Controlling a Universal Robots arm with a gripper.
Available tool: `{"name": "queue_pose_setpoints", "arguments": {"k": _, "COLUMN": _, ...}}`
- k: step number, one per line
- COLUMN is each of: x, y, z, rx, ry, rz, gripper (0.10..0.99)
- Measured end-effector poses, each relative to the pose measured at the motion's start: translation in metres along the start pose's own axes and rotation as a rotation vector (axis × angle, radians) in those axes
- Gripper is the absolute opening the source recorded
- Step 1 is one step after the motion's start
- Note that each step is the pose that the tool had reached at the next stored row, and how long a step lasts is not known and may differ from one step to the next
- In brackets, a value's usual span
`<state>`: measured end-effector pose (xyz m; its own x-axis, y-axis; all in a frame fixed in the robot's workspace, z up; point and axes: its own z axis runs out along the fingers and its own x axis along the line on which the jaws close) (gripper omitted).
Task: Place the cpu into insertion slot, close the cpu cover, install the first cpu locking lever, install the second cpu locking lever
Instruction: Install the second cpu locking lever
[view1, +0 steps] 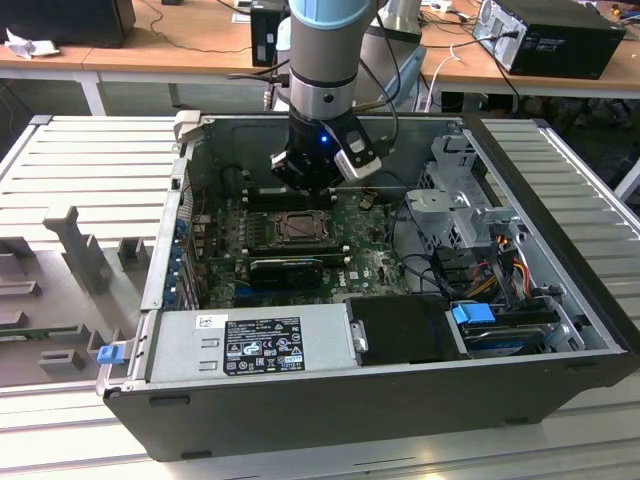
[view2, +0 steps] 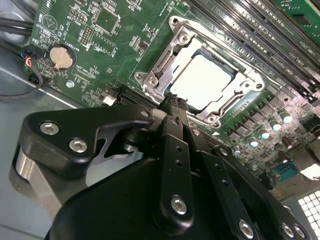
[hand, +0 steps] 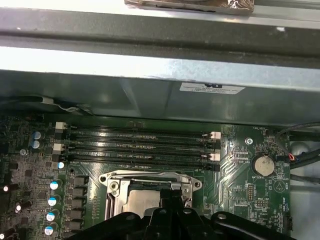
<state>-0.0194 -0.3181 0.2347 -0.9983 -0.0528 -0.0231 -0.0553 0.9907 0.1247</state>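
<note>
The cpu (view2: 205, 82) lies flat in the insertion slot (view2: 176, 24) on the green board, its dull silver top showing through the window of the cpu cover (view2: 161, 64). The cover lies down over it. My gripper (view2: 172, 102) is shut, and its black fingertips sit at the socket's edge, right beside the cover's rim, with nothing held between them. In the first wrist view the cpu (hand: 142, 205) and the socket rim (hand: 150, 177) sit just beyond the gripper (hand: 172, 200). In the exterior view the gripper (view1: 310, 175) hangs inside the open computer case, just above the socket (view1: 300, 228).
Long black memory slots (hand: 140, 145) run beside the socket. A coin battery (view2: 61, 56) sits on the board. The case walls (view1: 330, 120), a power supply (view1: 260, 340), a drive cage (view1: 455, 200) and loose cables (view1: 500, 260) hem in the board.
</note>
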Motion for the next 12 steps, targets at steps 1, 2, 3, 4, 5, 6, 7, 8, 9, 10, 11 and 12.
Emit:
{"name": "queue_pose_setpoints", "arguments": {"k": 1, "x": 0.0000, "y": 0.0001, "z": -0.0007, "rx": 0.000, "ry": 0.0000, "rz": 0.000, "gripper": 0.106}}
{"name": "queue_pose_setpoints", "arguments": {"k": 2, "x": -0.0001, "y": 0.0003, "z": -0.0019, "rx": 0.000, "ry": -0.0001, "rz": 0.000, "gripper": 0.106}}
{"name": "queue_pose_setpoints", "arguments": {"k": 3, "x": -0.0001, "y": 0.0004, "z": -0.0029, "rx": 0.000, "ry": -0.0001, "rz": 0.000, "gripper": 0.106}}
{"name": "queue_pose_setpoints", "arguments": {"k": 4, "x": -0.0001, "y": 0.0006, "z": -0.0045, "rx": 0.000, "ry": -0.0001, "rz": 0.000, "gripper": 0.106}}
{"name": "queue_pose_setpoints", "arguments": {"k": 5, "x": -0.0002, "y": 0.0010, "z": -0.0079, "rx": 0.000, "ry": -0.0002, "rz": 0.000, "gripper": 0.106}}
{"name": "queue_pose_setpoints", "arguments": {"k": 6, "x": -0.0003, "y": 0.0013, "z": -0.0097, "rx": 0.000, "ry": -0.0001, "rz": 0.000, "gripper": 0.106}}
{"name": "queue_pose_setpoints", "arguments": {"k": 7, "x": -0.0003, "y": 0.0015, "z": -0.0116, "rx": 0.000, "ry": 0.0000, "rz": 0.000, "gripper": 0.106}}
{"name": "queue_pose_setpoints", "arguments": {"k": 8, "x": -0.0004, "y": 0.0020, "z": -0.0154, "rx": 0.001, "ry": 0.0000, "rz": 0.000, "gripper": 0.106}}
{"name": "queue_pose_setpoints", "arguments": {"k": 9, "x": -0.0006, "y": 0.0029, "z": -0.0227, "rx": 0.002, "ry": 0.0000, "rz": 0.000, "gripper": 0.106}}
{"name": "queue_pose_setpoints", "arguments": {"k": 10, "x": -0.0007, "y": 0.0035, "z": -0.0275, "rx": 0.002, "ry": 0.0000, "rz": 0.000, "gripper": 0.106}}
{"name": "queue_pose_setpoints", "arguments": {"k": 11, "x": -0.0007, "y": 0.0038, "z": -0.0303, "rx": 0.002, "ry": 0.0000, "rz": 0.000, "gripper": 0.106}}
{"name": "queue_pose_setpoints", "arguments": {"k": 12, "x": -0.0007, "y": 0.0030, "z": -0.0304, "rx": 0.002, "ry": -0.0001, "rz": 0.000, "gripper": 0.106}}
